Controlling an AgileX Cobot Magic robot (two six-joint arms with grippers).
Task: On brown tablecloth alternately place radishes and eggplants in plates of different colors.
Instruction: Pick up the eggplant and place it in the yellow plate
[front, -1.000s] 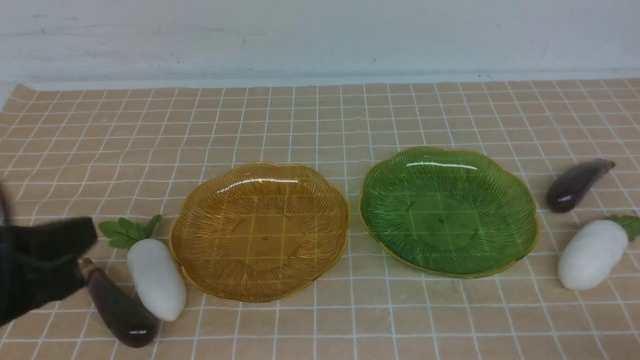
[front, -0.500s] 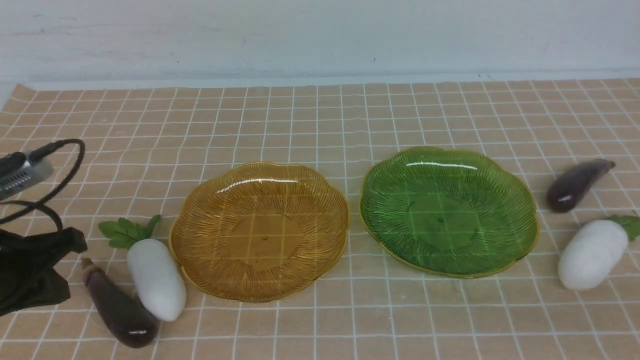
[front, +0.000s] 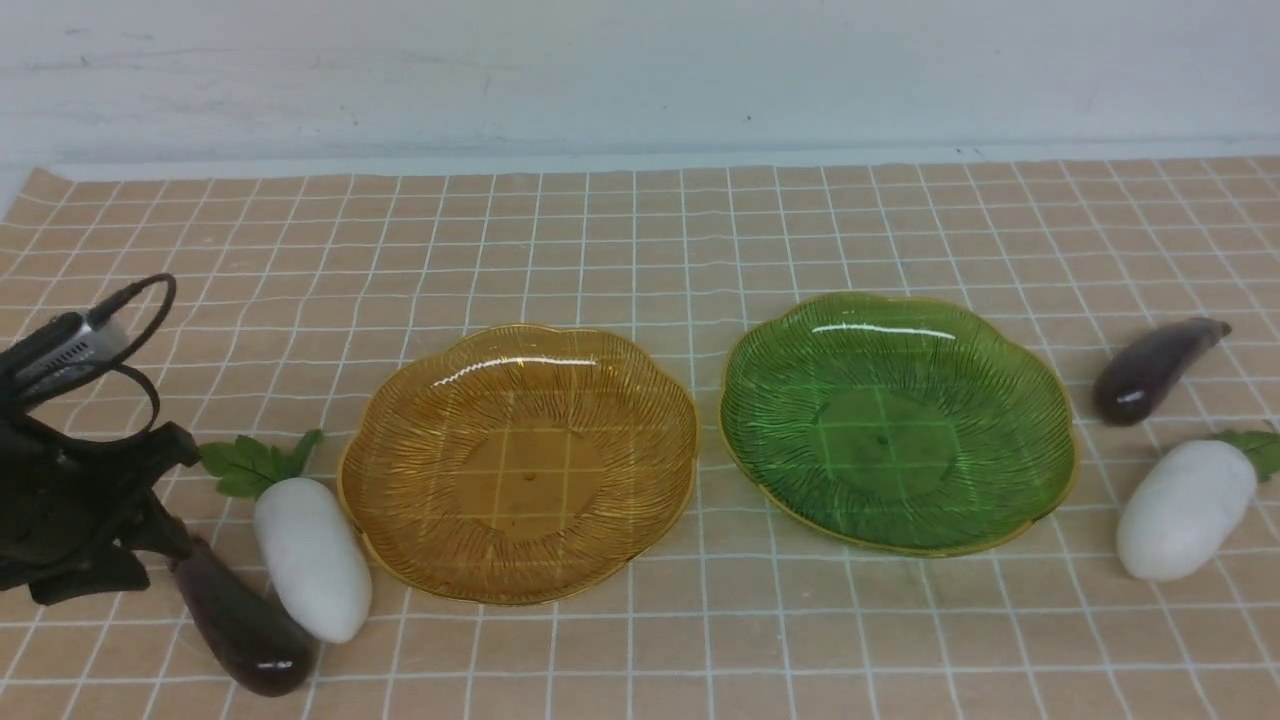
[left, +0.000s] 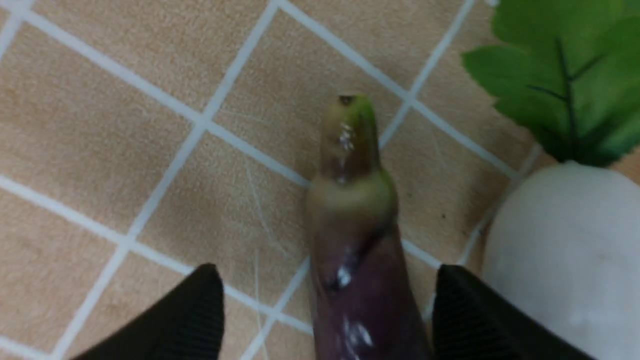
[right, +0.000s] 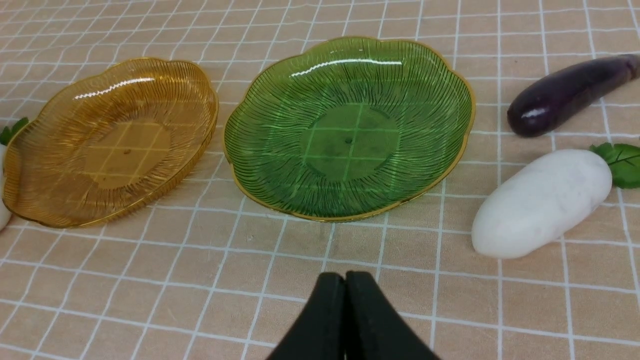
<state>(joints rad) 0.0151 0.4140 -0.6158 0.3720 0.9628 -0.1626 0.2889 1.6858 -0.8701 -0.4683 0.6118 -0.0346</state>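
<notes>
On the brown tablecloth (front: 640, 250) an amber plate (front: 520, 470) and a green plate (front: 895, 420) stand side by side, both holding nothing. Left of the amber plate lie a white radish (front: 310, 555) and a dark eggplant (front: 240, 625). My left gripper (left: 327, 270) is open and straddles that eggplant (left: 357, 240) near its stem end, with a gap on each side; the radish (left: 560, 250) lies just beyond one finger. A second eggplant (front: 1150, 368) and radish (front: 1185, 508) lie right of the green plate. My right gripper (right: 345, 277) is shut and holds nothing, hovering short of the green plate (right: 350, 130).
A pale wall runs along the cloth's far edge. The left arm's cable loops above its wrist (front: 110, 340) at the far left. The right radish (right: 540, 202) and eggplant (right: 565, 95) lie close together.
My left gripper has come down over the left eggplant's stem end and opened its jaws around it. The vegetables and the plates have not moved, but the right arm has.
</notes>
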